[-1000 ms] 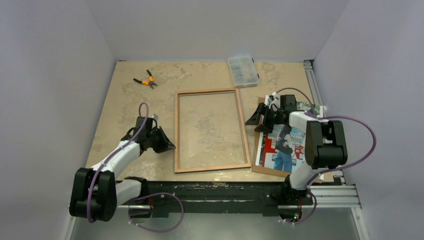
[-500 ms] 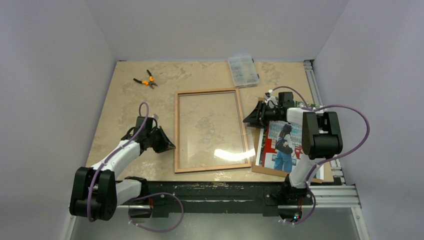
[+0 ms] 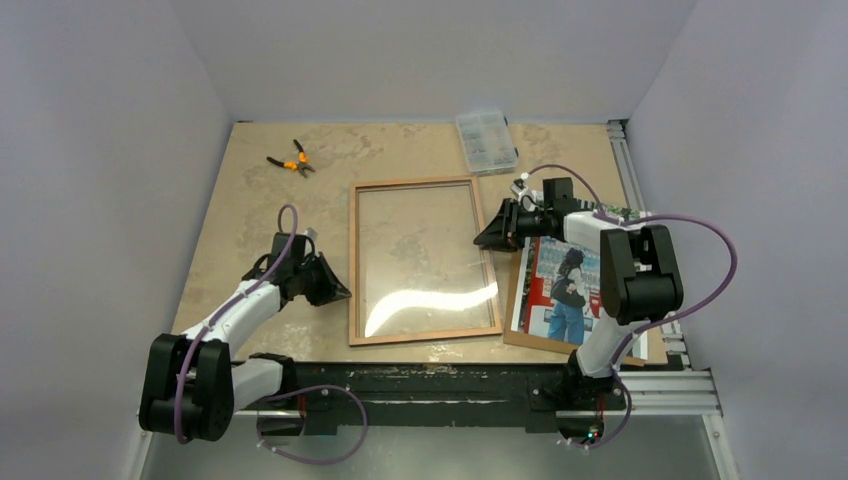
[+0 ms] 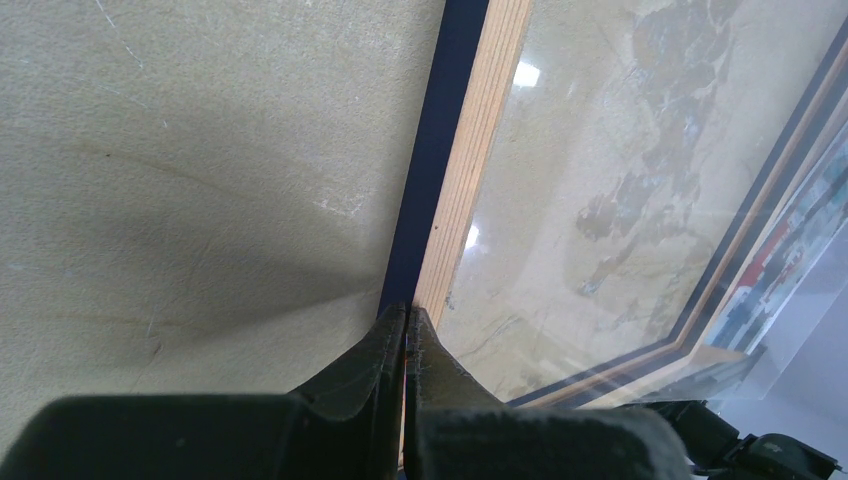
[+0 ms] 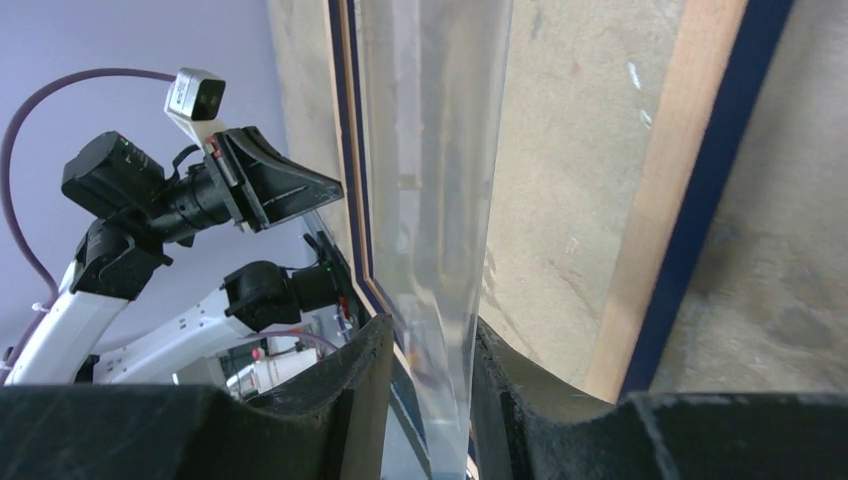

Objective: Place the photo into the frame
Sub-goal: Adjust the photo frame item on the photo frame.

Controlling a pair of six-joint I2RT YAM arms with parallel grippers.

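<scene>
Right end effector (image 3: 487,240) has slid left off the photo (image 3: 547,300), which lies right of the frame (image 3: 353,260), and is closing on the clear pane (image 5: 435,150) at its edge; left end effector (image 4: 405,315), pressed together, touches the left rail.

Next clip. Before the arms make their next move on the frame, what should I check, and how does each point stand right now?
1. Jaws of the left gripper shut, tips on the left rail of the frame: ok.
2. Jaws of the right gripper either side of the edge of the clear pane: ok.
3. Right jaws clamped firmly on the pane: cannot tell.
4. The photo inside the frame: not ok. It lies face up on the brown board, right of the frame.
5. The pliers well apart from the frame: ok.
</scene>
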